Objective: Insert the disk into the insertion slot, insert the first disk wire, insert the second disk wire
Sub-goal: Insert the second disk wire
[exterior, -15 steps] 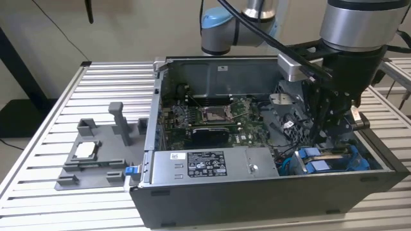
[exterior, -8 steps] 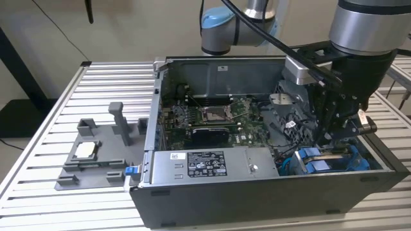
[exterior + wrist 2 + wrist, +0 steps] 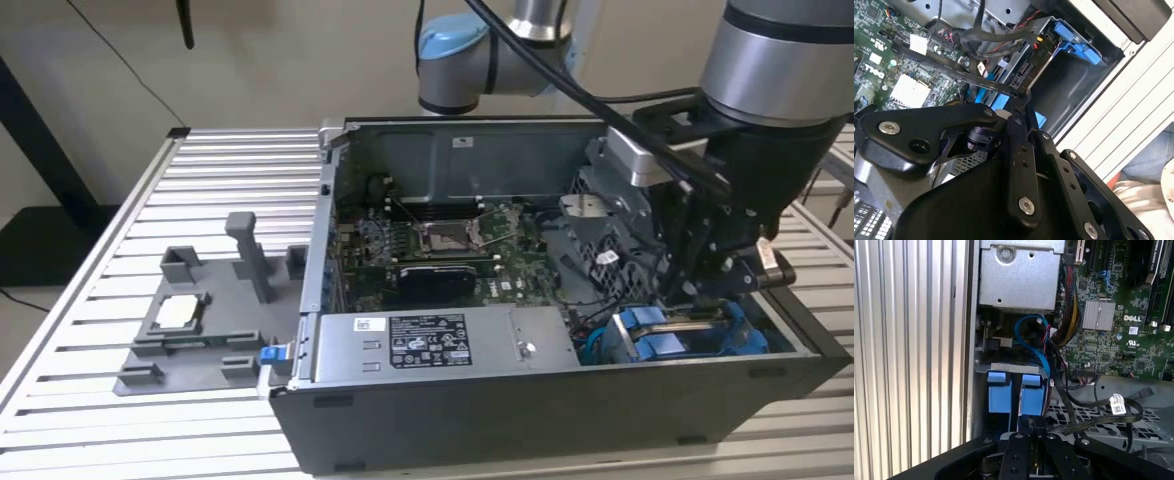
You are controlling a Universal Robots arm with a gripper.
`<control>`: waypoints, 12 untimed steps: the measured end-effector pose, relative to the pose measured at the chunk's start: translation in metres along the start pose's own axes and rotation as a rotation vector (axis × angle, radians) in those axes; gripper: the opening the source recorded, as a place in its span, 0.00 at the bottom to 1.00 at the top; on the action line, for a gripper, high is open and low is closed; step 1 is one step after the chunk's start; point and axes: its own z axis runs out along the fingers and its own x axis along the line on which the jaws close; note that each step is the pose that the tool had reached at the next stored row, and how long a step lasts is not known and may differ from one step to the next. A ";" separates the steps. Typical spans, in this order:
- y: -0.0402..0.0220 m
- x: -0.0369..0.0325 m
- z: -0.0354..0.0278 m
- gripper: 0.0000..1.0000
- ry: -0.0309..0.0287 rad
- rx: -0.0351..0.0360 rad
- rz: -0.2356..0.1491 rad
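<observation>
At the case's near right corner in the exterior view, end effector [image 3: 707, 300], fingers pinched together on a thin black wire [image 3: 979, 77], is hovering beside the seated disk [image 3: 667, 335]; judging first-wire step, needing connector alignment.

The arm [image 3: 774, 50] comes down steeply from above, its silver wrist section upright and the black gripper [image 3: 703, 300] pointing straight down below it. In both wrist views the two black fingers [image 3: 1026, 450] stand close together, nearly parallel, their tips [image 3: 1021, 100] drawn in to a narrow gap.
</observation>
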 end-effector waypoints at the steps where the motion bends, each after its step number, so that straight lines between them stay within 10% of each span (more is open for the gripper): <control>1: -0.0005 0.0004 0.0003 0.16 -0.0015 0.0000 0.001; 12: -0.0089 0.0014 0.0066 0.16 -0.0099 -0.0073 0.011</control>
